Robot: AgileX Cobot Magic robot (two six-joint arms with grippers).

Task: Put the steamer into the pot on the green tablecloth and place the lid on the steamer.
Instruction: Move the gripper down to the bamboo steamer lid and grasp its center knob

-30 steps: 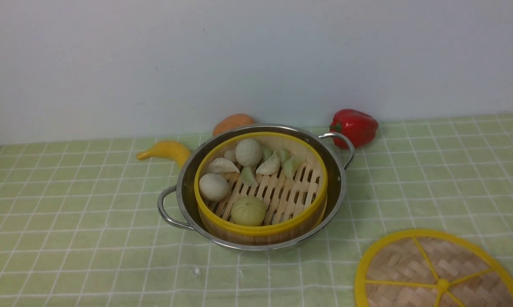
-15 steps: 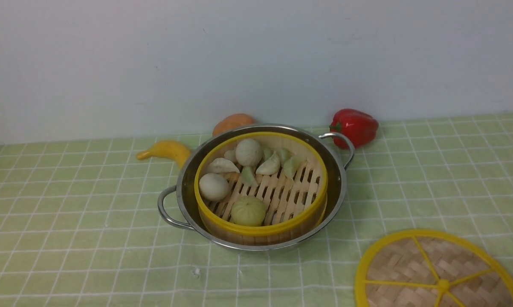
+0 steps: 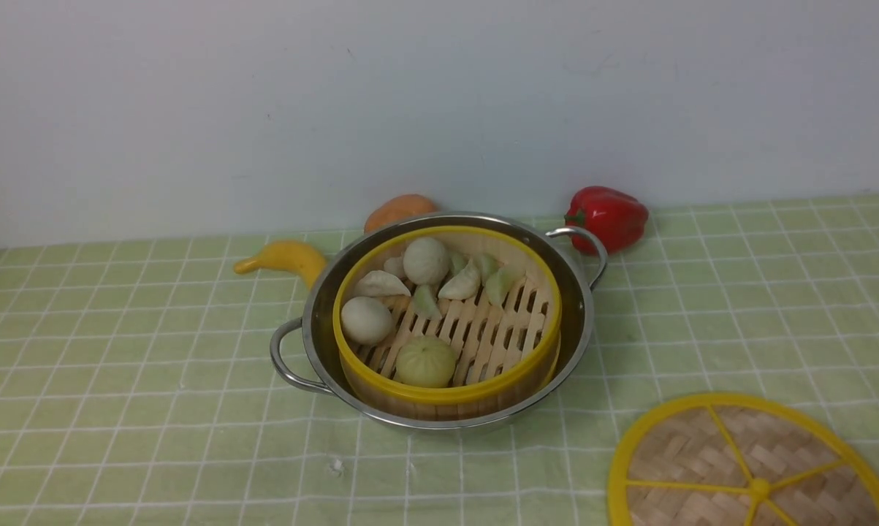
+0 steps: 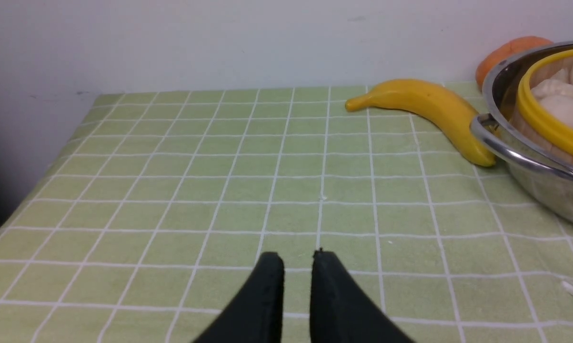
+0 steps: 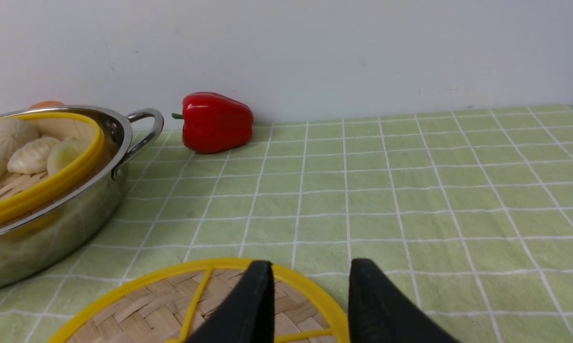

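Front view: slatted bamboo steamer [image 3: 486, 332] in steel pot [image 3: 579, 321]; both jaws parted, empty

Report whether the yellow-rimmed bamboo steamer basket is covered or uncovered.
Uncovered. The yellow-rimmed bamboo steamer basket sits open-topped in the shiny steel pot, buns showing; the flat woven lid lies apart on the green checked tablecloth.

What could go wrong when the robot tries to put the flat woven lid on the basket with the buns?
1. The flat woven-bamboo lid with yellow rim lies flat on the green checked tablecloth, so the open right end effector above its edge may slip off that thin rim.
2. The lid looks about as wide as the round bamboo steamer in the shiny steel pot, so an off-centre drop could leave it tilted.
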